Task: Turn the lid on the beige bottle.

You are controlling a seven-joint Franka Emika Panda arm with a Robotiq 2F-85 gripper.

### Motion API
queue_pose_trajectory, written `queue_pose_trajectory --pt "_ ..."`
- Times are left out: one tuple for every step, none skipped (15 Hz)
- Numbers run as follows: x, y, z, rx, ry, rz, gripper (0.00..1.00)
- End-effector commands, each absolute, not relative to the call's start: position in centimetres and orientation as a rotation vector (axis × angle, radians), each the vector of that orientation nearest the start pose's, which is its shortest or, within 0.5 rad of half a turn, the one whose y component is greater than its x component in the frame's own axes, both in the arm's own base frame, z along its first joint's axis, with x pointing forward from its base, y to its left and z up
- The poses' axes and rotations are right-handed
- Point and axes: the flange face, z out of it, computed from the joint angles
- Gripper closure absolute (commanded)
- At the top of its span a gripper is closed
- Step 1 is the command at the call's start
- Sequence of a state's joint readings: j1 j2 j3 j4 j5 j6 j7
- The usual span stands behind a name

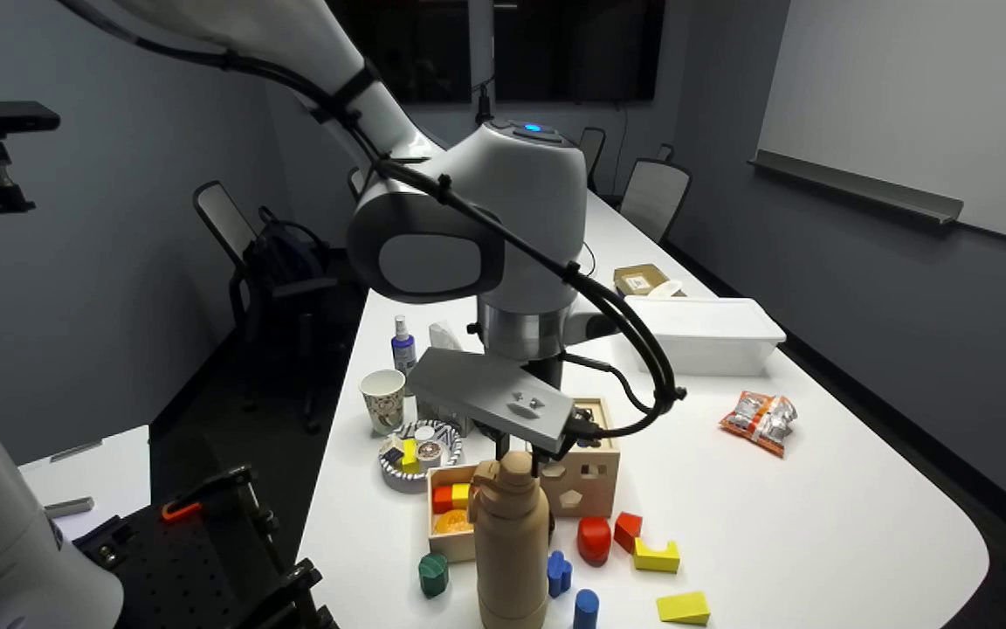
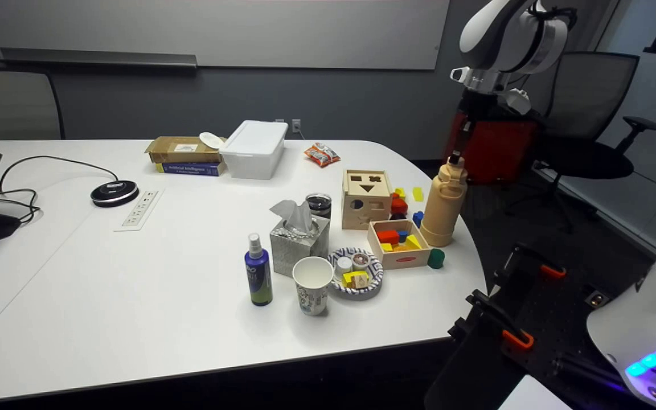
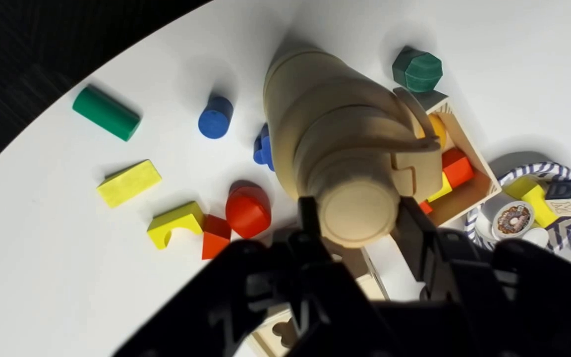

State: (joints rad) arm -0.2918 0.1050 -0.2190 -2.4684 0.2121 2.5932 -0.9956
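The beige bottle [image 1: 512,559] stands upright near the table's rounded end. It also shows in an exterior view [image 2: 443,205] and in the wrist view [image 3: 310,99], with its handle loop on the tray side. Its round tan lid [image 3: 357,218] sits on top of the neck, and shows in both exterior views [image 1: 516,466] [image 2: 456,164]. My gripper [image 3: 359,206] points down from above, with one finger on each side of the lid. Both fingertips appear to touch the lid's sides, so it looks shut on it. The bottle's base is partly hidden in the wrist view.
A wooden shape box [image 2: 365,199] and a small wooden block tray [image 2: 401,259] stand close to the bottle. Loose blocks lie around it, including a red one [image 3: 248,213] and a green one [image 3: 417,69]. A striped plate [image 2: 382,279] and paper cup [image 2: 312,290] stand beyond the tray.
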Motion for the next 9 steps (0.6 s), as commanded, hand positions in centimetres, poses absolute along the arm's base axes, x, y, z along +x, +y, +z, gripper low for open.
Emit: queue_pose_trajectory --pt "42.3 -24.3 25.6 -3.045 -0.5 -0.117 0.83" --pt "42.4 -24.4 25.6 -3.043 -0.51 -0.113 0.83" --pt "42.5 -24.4 25.6 -3.043 -0.523 -0.107 0.83" --pt "42.7 -24.5 25.6 -3.042 -0.538 -0.102 0.83" --pt "42.8 -24.5 25.6 -3.039 -0.557 -0.097 0.83" --pt "42.9 -24.4 25.7 -3.029 -0.586 -0.093 0.83" --pt "43.1 -24.3 25.7 -3.02 -0.625 -0.083 0.83" --pt "43.2 -24.2 25.6 -3.012 -0.656 -0.075 0.83" --pt "43.4 -24.1 25.6 -3.002 -0.69 -0.067 0.83"
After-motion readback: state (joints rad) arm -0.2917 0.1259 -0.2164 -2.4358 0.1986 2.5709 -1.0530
